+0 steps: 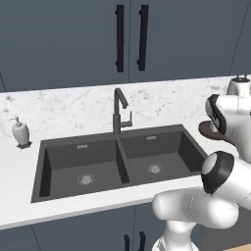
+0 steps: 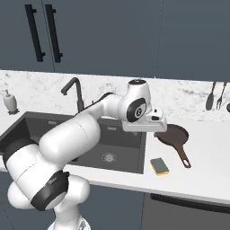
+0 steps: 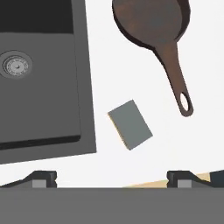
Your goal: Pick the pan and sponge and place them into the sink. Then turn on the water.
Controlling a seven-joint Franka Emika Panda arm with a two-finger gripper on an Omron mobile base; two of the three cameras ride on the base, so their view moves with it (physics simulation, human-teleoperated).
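In the left base view, the dark grey double-basin sink [image 1: 120, 164] sits sunk in the white marble counter [image 1: 63, 110], both basins bare, with the tall dark angular faucet [image 1: 119, 112] at its rear edge between them. A white soap dispenser [image 1: 20, 132] stands near the counter's left end. Part of the round dark brown pan [image 1: 212, 132] shows behind the arm, right of the sink.

In the right base view, the pan [image 2: 173, 137] lies flat on the counter just right of the sink [image 2: 67, 139], handle pointing toward the front edge. The small yellow sponge [image 2: 159, 166] lies near that front edge, apart from the pan.

In the hand view, the gripper [image 3: 111, 180] hangs with its fingers spread wide and holding nothing above the sponge [image 3: 130, 124], grey face up, between the sink's rim [image 3: 87, 87] and the pan's handle.
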